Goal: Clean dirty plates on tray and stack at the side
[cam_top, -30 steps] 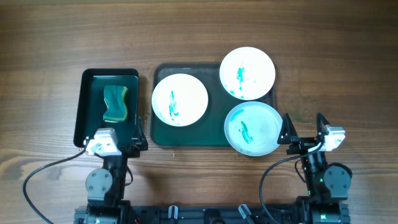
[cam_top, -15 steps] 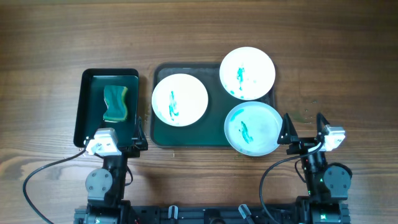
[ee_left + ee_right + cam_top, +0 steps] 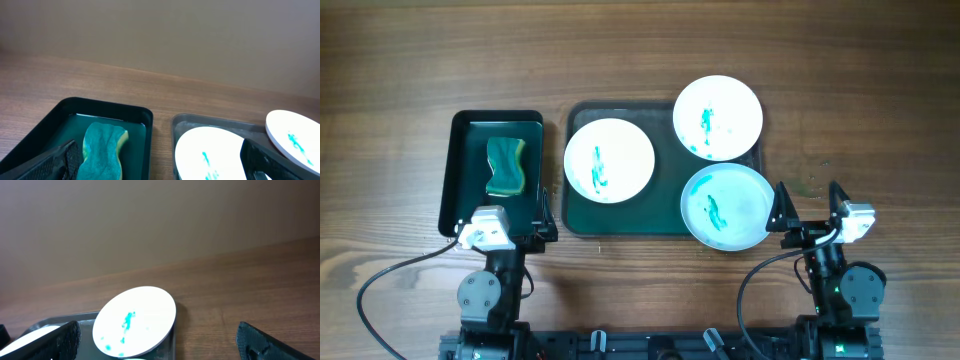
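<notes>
Three round white plates with teal smears lie on the dark green tray (image 3: 578,222): one at the left (image 3: 609,160), one at the back right (image 3: 718,118) overhanging the rim, one at the front right (image 3: 727,207) overhanging the front edge. My left gripper (image 3: 516,220) is open and empty at the near end of the black tray. My right gripper (image 3: 807,205) is open and empty just right of the front plate. In the left wrist view the left plate (image 3: 212,152) and the back plate (image 3: 295,135) show. In the right wrist view the back plate (image 3: 135,320) shows.
A smaller black tray (image 3: 462,170) at the left holds a green and yellow sponge (image 3: 505,166), which also shows in the left wrist view (image 3: 102,152). Bare wooden table (image 3: 640,50) lies behind and to the right of the trays.
</notes>
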Robot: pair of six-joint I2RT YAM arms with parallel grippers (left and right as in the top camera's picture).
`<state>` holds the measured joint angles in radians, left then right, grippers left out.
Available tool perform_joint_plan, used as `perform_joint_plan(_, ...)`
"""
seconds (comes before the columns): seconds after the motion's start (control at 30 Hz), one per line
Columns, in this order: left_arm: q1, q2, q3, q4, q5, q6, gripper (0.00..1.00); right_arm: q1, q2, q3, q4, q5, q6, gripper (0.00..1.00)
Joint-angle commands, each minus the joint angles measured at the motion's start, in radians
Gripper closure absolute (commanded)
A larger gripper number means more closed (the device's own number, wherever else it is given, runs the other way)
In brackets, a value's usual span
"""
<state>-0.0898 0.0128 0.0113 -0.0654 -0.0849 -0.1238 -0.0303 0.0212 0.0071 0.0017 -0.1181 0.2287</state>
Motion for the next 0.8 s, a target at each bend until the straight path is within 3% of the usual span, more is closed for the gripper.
perform_joint_plan(0.0,-0.005,-0.006,-0.005,0.004,-0.006,0.015,0.0,0.005,-0.003,-0.002,0.013,0.014,-0.015,0.0)
perform_joint_plan(0.13,-0.004,-0.006,0.007,0.016,-0.034,0.016,0.0,0.005,0.0,0.008,0.027,-0.092,-0.008,0.0)
perform_joint_plan(0.27,-0.004,0.071,0.158,-0.035,-0.033,0.016,0.0,0.005,0.111,0.167,-0.044,-0.145,0.01,0.0)
perform_joint_plan(0.57,-0.004,0.657,0.872,-0.613,-0.033,0.016,0.0,0.005,0.687,0.768,-0.413,-0.306,0.0,0.0)
perform_joint_plan(0.63,-0.004,0.782,1.015,-0.743,-0.027,0.015,0.0,0.005,0.805,0.897,-0.536,-0.358,-0.064,0.0)
perform_joint_plan(0.7,-0.004,0.951,1.189,-0.893,0.039,0.015,0.0,0.005,0.95,1.053,-0.72,-0.407,-0.14,0.0)
perform_joint_plan(0.77,-0.004,1.036,1.247,-0.922,0.114,0.016,0.0,0.005,1.033,1.098,-0.739,-0.407,-0.142,0.0)
